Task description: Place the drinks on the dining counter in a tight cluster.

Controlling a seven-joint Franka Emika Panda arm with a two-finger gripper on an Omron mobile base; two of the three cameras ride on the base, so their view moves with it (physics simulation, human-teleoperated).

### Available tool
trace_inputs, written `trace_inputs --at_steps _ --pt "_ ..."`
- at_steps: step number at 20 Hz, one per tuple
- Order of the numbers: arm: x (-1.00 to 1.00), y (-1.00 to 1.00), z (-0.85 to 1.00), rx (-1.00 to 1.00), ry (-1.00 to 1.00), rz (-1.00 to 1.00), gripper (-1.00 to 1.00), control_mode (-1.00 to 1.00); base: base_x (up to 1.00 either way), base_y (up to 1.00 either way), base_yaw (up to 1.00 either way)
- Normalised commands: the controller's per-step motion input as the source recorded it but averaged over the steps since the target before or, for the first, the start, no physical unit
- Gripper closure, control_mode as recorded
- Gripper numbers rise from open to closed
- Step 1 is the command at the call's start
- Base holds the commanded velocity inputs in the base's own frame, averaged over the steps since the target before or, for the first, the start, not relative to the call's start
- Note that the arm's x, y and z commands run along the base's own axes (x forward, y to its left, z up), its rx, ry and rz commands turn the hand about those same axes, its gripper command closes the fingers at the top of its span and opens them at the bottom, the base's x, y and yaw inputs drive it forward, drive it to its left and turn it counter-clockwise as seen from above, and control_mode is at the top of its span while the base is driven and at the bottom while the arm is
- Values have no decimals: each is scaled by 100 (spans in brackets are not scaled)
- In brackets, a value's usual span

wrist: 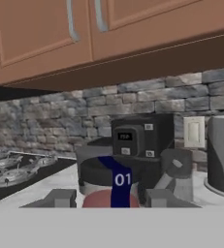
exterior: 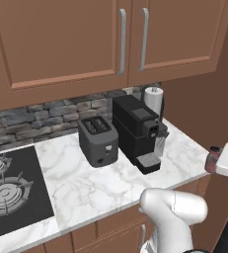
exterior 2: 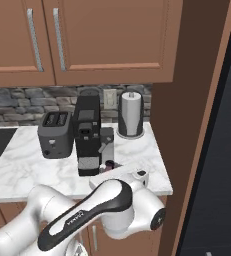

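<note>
Reddish-brown bottle (wrist: 105, 197) sits gripped between the jaws, near the coffee machine (wrist: 137, 138).

Both base views look forward and down from behind the arm, left and right, sharing the marble tabletop (exterior: 86, 183) with toaster (exterior: 98, 141) and coffee machine (exterior 2: 88, 135), while the hand view sits low and close at the tabletop's front edge, facing the backsplash (wrist: 60, 116).

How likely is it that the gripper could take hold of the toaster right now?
Probably not: the gripper is shut on the small reddish bottle, and the coffee machine stands between it and the toaster.
</note>
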Motion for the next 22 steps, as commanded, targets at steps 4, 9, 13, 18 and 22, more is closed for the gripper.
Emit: trace_inputs --at_steps 4,9,13,18,22 --pt "-32 20 12 -9 0 6 100 -100 0 0 0" --pt "-6 2 1 -2 0 2 100 -100 0 0 0" --pt "0 0 0 0 0 0 100 100 0 0 0" --pt "0 0 0 0 0 0 100 100 -37 0 3" --pt "0 0 0 0 0 0 100 100 -55 6 25"
